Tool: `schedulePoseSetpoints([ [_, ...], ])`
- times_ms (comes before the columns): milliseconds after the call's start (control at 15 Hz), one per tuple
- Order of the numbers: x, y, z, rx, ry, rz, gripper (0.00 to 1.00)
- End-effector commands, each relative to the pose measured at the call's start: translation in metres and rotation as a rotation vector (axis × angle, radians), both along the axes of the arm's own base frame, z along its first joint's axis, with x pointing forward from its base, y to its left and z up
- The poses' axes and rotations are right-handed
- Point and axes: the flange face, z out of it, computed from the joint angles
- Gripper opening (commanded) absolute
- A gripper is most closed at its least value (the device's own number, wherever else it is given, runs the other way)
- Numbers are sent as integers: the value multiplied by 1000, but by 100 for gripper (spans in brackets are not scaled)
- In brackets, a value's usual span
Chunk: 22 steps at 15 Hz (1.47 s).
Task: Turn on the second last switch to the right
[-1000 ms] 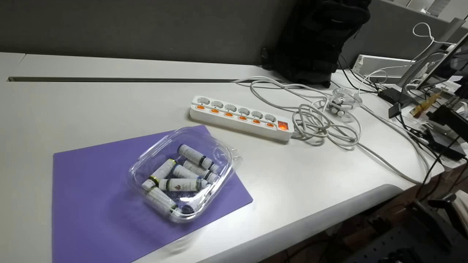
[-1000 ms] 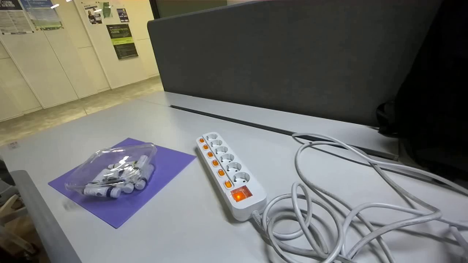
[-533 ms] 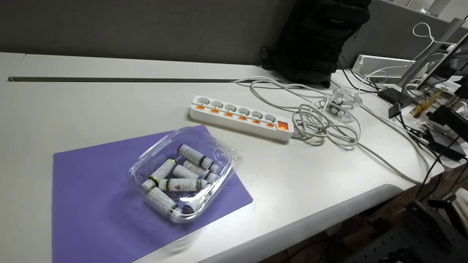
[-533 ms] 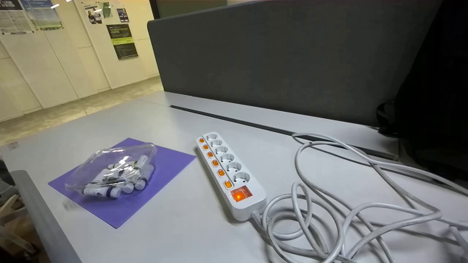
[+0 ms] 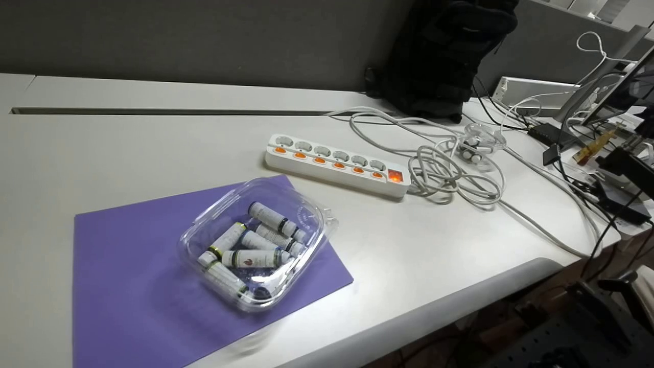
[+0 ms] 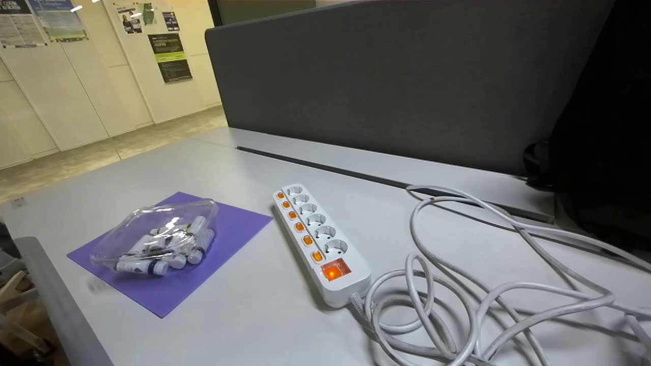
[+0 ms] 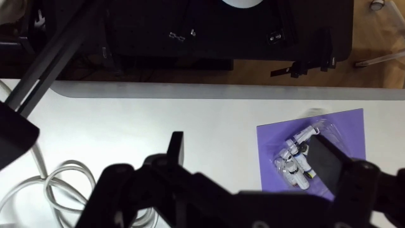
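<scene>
In the wrist view we look down on the bench (image 7: 215, 126), where the gripper (image 7: 248, 142) juts in from six o'clock with its two fingers (image 7: 326, 163) spread wide and bench surface showing between them. The finger at nine o'clock points to twelve, and the finger at three o'clock leans toward eleven, hiding part of the purple sheet (image 7: 356, 128). In both exterior views we find the second last switch (image 5: 358, 169), orange-red, on the white power strip (image 5: 332, 175), second in its row from the cord (image 6: 357, 303) and past the strip's middle toward four or five o'clock.
</scene>
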Motion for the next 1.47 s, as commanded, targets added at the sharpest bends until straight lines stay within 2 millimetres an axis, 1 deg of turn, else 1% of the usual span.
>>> schedulePoseSetpoints([
  [0, 16, 25, -48, -57, -8, -16, 100],
  [200, 29, 47, -92, -111, 7, -6, 100],
  [400, 46, 70, -123, -185, -23, 6, 100],
  [533, 61, 80, -138, -242, -77, 4, 100],
  [800, 90, 86, -167, -351, -176, -23, 100],
  [933, 102, 87, -186, -391, -198, -42, 100],
  [1067, 112, 88, -203, -395, -198, -85, 100],
  [1133, 112, 85, -207, -389, -172, -97, 100],
  [1200, 99, 89, -201, -372, -189, -50, 100],
  [1267, 102, 88, -208, -373, -175, -56, 100],
  [1400, 106, 86, -213, -375, -166, -63, 100],
])
